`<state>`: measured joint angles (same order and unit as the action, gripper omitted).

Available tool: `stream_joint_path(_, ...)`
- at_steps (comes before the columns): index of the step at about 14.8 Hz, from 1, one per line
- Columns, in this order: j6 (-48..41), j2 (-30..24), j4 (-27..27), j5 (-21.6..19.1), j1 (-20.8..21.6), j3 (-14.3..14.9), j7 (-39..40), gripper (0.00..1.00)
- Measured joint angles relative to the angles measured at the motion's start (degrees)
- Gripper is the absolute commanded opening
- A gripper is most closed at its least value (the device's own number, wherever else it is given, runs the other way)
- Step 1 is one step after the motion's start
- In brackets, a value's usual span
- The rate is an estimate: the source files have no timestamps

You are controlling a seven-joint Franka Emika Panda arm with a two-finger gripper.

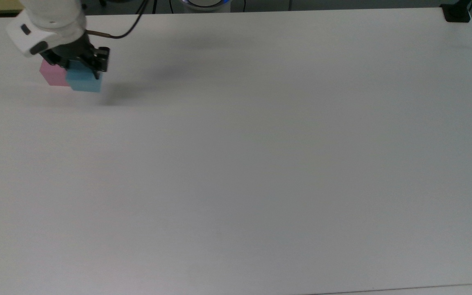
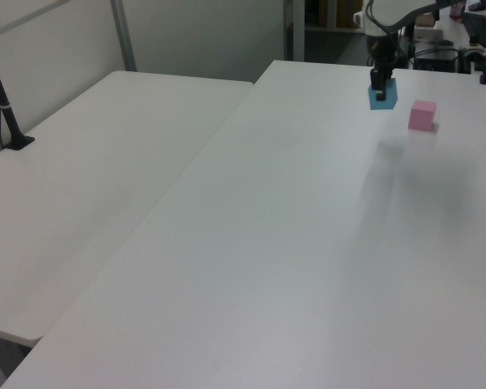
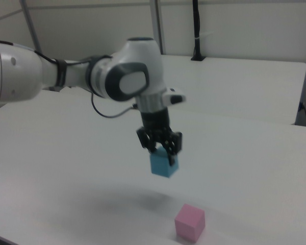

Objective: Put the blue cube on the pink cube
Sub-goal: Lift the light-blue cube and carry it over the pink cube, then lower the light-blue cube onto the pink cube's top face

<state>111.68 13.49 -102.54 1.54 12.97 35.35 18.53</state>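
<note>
Wide white table (image 1: 260,164) spanning the scene, with a second white table (image 2: 89,178) butted alongside on the left view's left. Black post (image 2: 4,105) clamped at that second table's far edge, the same black post (image 3: 196,30) standing there in the right view. White Franka arm (image 3: 66,74) reaching in from the right view's left, its thick wrist turned straight down, a black cable (image 1: 125,28) looping off the wrist in the top view. Black two-finger gripper (image 3: 160,148) pointing down, jaws closed on the upper part of the blue cube (image 3: 163,164), one finger on each opposite side. Blue cube held level and clear of the tabletop, a soft shadow lying on the table beneath and to one side in the right view. In the top view, blue cube (image 1: 84,80) overlapping the lower right corner of the pink cube (image 1: 52,74), gripper (image 1: 76,65) above both near the top view's upper left corner. In the left view, blue cube (image 2: 381,97) and gripper (image 2: 379,87) up and to the left view's left of the pink cube (image 2: 422,115), the two cubes apart. Pink cube (image 3: 189,222) resting flat on the table near the right view's bottom edge, lower than the carried cube and not touching it.
</note>
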Motion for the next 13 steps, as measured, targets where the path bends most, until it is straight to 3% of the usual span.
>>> stream_joint_path(4, 4.9, -2.0, -5.7, 0.0, -0.2, 6.7, 7.3, 0.0)
stream_joint_path(8, 5.2, -2.8, -7.3, 0.0, -1.1, 10.9, 14.5, 0.0)
stream_joint_path(13, 5.3, -3.5, -9.3, 0.0, -1.7, 12.0, 17.5, 0.01)
